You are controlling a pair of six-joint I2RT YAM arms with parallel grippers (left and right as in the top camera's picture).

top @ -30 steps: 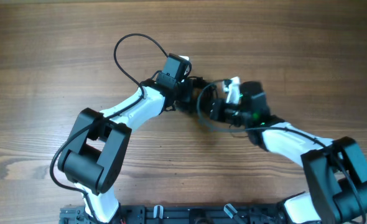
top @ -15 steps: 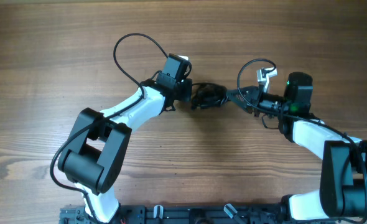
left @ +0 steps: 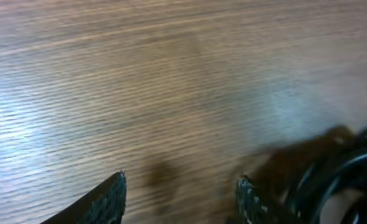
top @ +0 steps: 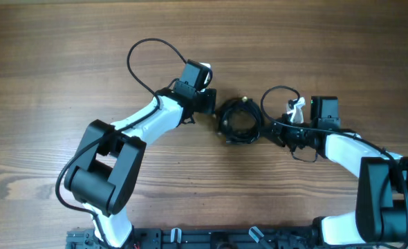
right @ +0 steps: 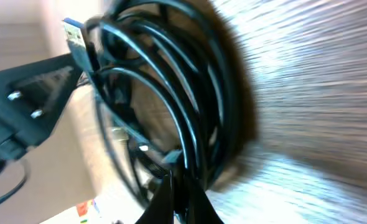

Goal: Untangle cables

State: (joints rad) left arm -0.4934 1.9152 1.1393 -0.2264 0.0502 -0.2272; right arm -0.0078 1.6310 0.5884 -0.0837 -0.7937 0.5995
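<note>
my right pincer [top: 266, 126] pinched the cables [top: 240, 120], left pincer [left: 180, 190] spread beside them; one-sided pulling, i judged, could drag them along or tighten knots.

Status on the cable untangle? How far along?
Done: nothing separated yet; the cables sit as one coiled bundle on the table. In hand: the right gripper pinches strands at the coil's edge; the left gripper is open beside it, holding nothing. Left: pull each cord free and lay them apart.
</note>
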